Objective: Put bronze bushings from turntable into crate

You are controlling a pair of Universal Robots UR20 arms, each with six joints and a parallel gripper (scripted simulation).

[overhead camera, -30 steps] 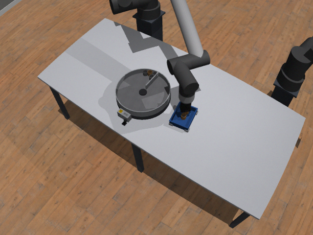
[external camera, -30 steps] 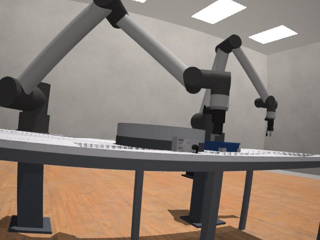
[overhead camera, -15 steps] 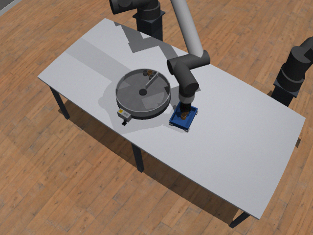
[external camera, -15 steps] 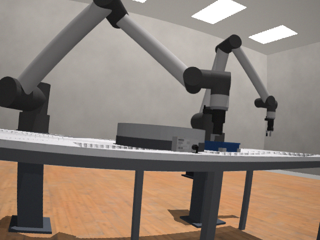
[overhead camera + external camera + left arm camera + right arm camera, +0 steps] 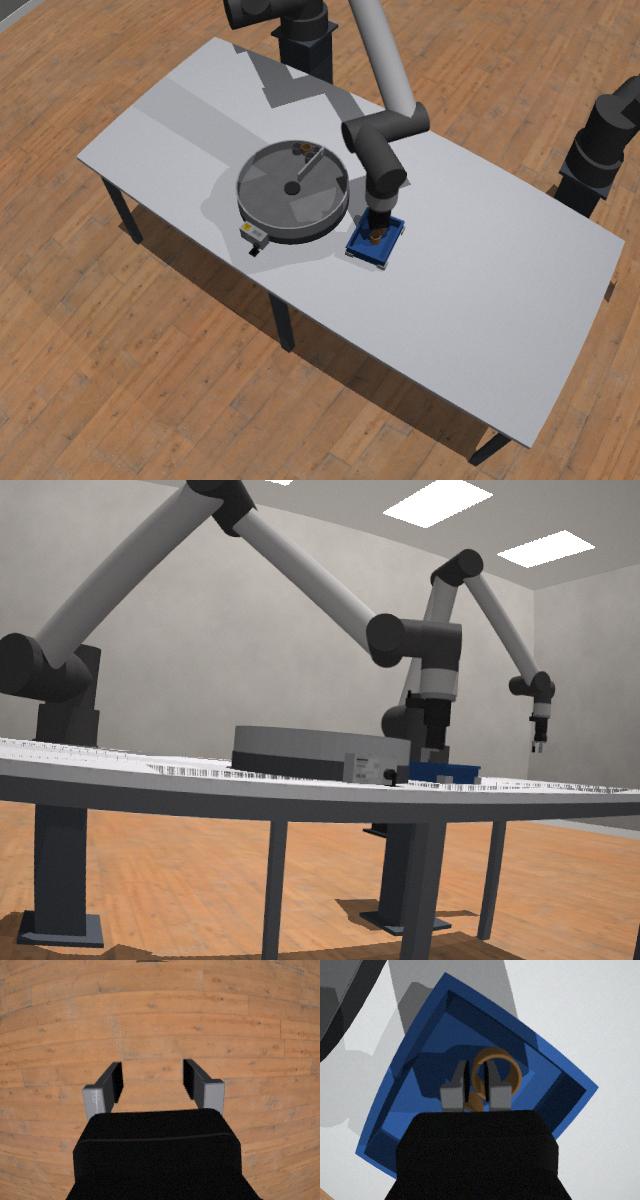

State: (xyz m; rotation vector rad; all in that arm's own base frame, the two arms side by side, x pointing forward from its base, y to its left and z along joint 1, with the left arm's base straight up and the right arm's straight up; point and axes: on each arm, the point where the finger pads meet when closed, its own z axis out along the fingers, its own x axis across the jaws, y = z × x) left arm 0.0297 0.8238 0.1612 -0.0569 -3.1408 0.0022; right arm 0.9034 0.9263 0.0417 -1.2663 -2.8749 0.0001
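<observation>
The blue crate sits flat beside the turntable. My right gripper is low over the crate, its fingers slightly apart. A bronze bushing stands in the crate. One finger is over its opening and its near wall lies loosely between the fingers. Another bronze piece shows below it, partly hidden. On the turntable, a bronze bushing stands among steel bushings by the rim. My left gripper is open and empty, away from the table.
A thin bar reaches over the turntable near the bushings. A grey box stands at the turntable's front edge. Small corner guides sit at the crate's corners. The turntable wall rises close to the crate.
</observation>
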